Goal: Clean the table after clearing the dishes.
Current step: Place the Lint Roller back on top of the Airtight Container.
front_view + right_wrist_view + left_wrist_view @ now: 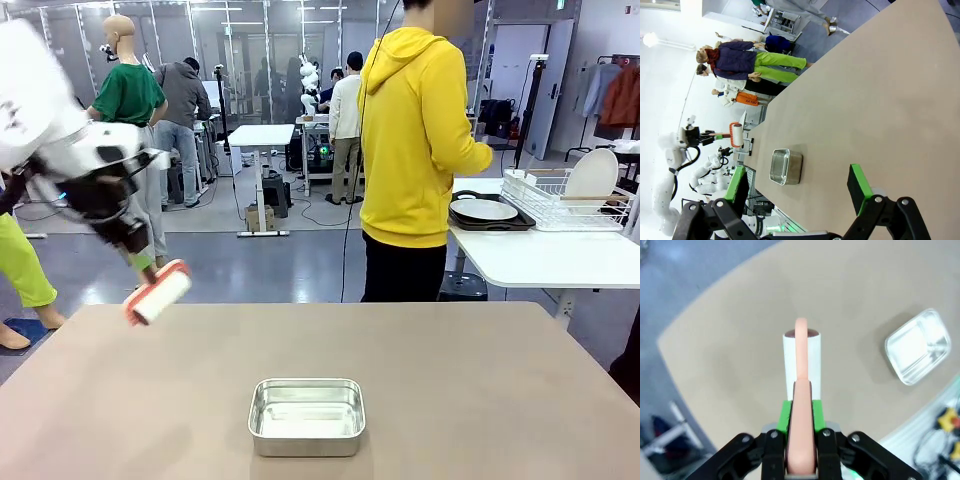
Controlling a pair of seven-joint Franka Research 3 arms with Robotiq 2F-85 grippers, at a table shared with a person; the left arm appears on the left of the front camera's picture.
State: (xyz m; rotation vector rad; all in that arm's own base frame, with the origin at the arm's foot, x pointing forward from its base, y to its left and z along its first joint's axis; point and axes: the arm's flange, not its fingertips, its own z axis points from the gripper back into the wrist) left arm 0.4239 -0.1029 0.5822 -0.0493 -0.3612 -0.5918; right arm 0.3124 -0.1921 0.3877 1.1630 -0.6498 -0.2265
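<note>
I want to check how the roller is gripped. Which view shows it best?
The left wrist view: the roller sits centred, its pink handle clamped in the left hand. The front view shows it blurred above the table; the right wrist view shows it small and distant.

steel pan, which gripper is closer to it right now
Hard to call. The left gripper, shut on the roller, hangs above the table's far left part, away from the steel pan. The right gripper is open, the pan well beyond its fingertips.

Grey floor (250, 270), white side table (540, 255) with dish rack (570, 200), glass partitions behind.
</note>
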